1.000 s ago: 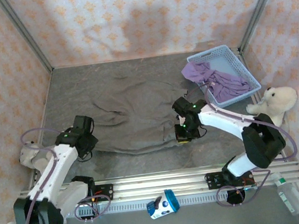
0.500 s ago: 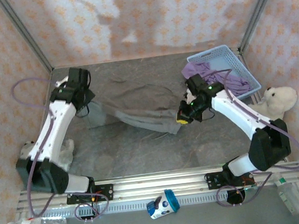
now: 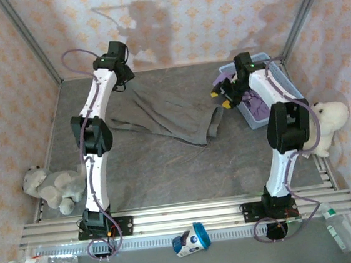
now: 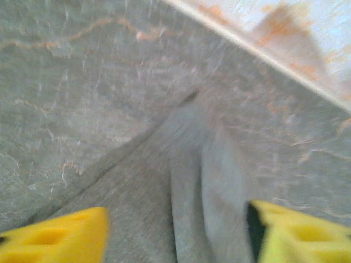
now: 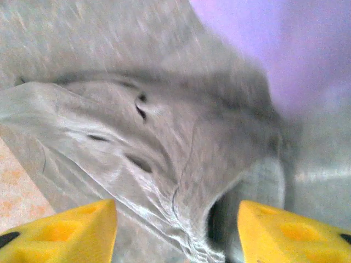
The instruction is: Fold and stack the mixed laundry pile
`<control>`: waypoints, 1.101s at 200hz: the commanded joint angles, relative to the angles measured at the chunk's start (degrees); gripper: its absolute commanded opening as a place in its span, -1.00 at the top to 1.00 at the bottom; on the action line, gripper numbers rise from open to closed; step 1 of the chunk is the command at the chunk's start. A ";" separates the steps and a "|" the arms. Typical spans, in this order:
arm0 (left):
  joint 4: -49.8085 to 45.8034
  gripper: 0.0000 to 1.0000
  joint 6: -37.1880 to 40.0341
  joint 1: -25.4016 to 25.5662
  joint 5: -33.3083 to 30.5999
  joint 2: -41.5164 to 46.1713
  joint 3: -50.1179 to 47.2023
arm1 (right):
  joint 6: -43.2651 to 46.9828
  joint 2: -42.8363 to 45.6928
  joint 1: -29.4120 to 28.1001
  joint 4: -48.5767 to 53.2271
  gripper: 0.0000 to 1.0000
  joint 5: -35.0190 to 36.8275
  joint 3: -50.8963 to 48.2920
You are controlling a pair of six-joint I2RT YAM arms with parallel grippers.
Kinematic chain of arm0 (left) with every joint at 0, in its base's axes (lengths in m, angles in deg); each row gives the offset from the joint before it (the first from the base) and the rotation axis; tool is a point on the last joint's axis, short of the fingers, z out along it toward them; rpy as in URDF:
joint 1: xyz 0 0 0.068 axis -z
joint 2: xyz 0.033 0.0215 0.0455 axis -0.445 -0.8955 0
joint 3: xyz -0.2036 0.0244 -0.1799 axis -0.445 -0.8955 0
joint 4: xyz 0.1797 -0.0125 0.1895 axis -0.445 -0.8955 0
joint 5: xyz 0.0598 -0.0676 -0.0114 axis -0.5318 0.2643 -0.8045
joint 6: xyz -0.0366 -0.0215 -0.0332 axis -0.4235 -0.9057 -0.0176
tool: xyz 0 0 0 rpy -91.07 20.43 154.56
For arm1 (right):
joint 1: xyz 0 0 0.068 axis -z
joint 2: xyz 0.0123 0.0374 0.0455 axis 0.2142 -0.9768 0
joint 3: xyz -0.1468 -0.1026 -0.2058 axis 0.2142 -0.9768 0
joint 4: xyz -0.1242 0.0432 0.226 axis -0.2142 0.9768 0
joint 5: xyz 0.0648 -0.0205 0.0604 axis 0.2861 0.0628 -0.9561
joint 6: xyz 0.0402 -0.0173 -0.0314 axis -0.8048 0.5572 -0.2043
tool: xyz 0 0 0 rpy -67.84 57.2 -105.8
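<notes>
Top external: the grey garment [image 3: 161, 114] lies folded at the far middle of the counter [image 3: 167, 176], its long axis running left-right and tilted, with the right end nearer the arms and a corner pointing near-right. The purple T-shirt [image 3: 259, 107] sits in the basket [image 3: 269, 65] just beside that end. Both are released with nothing pinched, the left end effector [image 4: 176, 233] over the cloth's far-left corner and the right end effector [image 3: 222, 99] over its right edge; I'd lift both straight up so the fold doesn't drag, then fold across the long axis.
</notes>
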 commanded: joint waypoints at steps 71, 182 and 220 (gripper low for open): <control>12.40 -0.33 -1.47 0.53 2.95 21.79 -41.91 | 6.98 10.76 -16.17 2.35 -0.08 13.70 -12.21; 16.55 -0.17 -4.33 -0.46 -4.36 15.75 -47.56 | 5.31 10.35 -20.30 -5.74 0.29 15.57 -22.03; 16.32 0.39 -3.30 -1.23 -6.88 13.44 -46.61 | 4.49 12.77 -18.01 -5.45 1.00 13.79 -23.01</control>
